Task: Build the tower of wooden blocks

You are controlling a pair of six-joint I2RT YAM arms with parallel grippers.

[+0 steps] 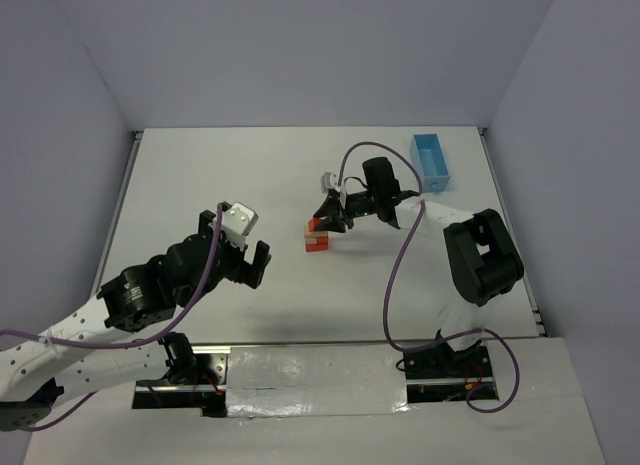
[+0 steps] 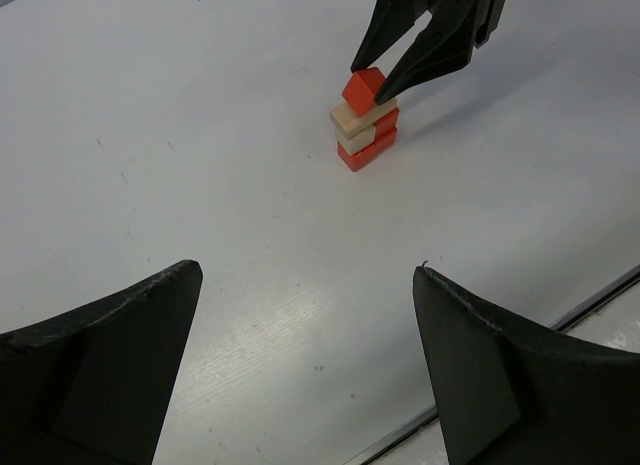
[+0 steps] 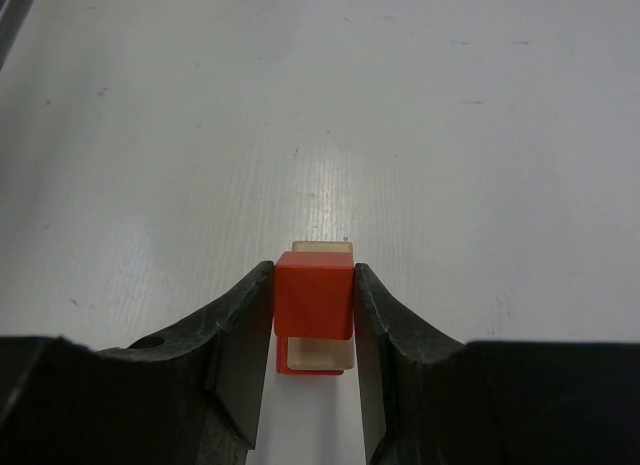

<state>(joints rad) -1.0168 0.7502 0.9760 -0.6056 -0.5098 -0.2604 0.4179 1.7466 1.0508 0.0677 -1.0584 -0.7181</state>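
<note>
The wood block tower (image 1: 317, 237) stands mid-table: red blocks at the bottom, pale tan ones above (image 2: 362, 135). My right gripper (image 3: 314, 303) is shut on a red cube (image 3: 314, 295), which it holds at the top of the stack (image 2: 364, 86). Tan blocks (image 3: 320, 353) show just beneath the cube. In the top view the right gripper (image 1: 325, 220) reaches the tower from the right. My left gripper (image 2: 305, 275) is open with nothing between its fingers, well short of the tower; it hovers at the left (image 1: 243, 255).
A light-blue tray (image 1: 432, 160) sits at the back right of the white table (image 1: 230, 175). The right arm's purple cable (image 1: 392, 275) loops over the table's right side. Grey walls close in the left, back and right.
</note>
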